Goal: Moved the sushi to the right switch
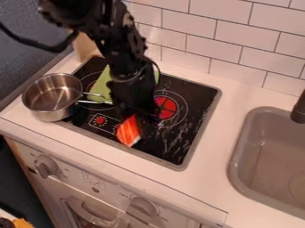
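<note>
Two knobs (pixel 46 167) noted on the stove front, below the white counter (pixel 238 100). Sushi (pixel 129 131): orange and white, at the near part of the black cooktop (pixel 193 95), just beside the printed red dial (pixel 100 120). Gripper (pixel 140 121) hangs directly at the sushi, set about half open; whether it grips it cannot be determined. Metal pot (pixel 52 96) sits at the cooktop's left edge; green cloth (pixel 102 89) lies partly behind the arm. White tiled wall (pixel 214 35) beyond.

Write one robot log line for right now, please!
pincer: at sushi | sushi: over stove's front part | pot: at stove's left edge | green thing: partly behind arm
</note>
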`<action>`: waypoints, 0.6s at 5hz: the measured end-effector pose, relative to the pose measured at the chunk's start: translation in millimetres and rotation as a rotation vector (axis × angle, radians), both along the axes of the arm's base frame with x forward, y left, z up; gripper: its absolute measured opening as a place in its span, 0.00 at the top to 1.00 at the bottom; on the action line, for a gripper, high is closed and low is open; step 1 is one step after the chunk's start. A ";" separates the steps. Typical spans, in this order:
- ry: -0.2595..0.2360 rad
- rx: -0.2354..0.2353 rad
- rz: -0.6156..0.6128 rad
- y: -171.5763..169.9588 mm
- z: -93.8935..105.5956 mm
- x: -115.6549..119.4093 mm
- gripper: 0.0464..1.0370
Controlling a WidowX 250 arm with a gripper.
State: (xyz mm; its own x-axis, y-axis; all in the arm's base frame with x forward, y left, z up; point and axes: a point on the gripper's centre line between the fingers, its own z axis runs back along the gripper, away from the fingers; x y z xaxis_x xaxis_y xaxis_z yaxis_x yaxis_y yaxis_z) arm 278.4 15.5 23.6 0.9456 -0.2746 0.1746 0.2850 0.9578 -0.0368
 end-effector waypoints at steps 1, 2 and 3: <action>0.001 -0.012 0.004 0.9 -4.1 2.8 0.40; 0.036 -0.029 0.015 2.0 -11.5 -0.9 0.10; 0.047 -0.025 0.009 3.6 -11.5 0.4 0.03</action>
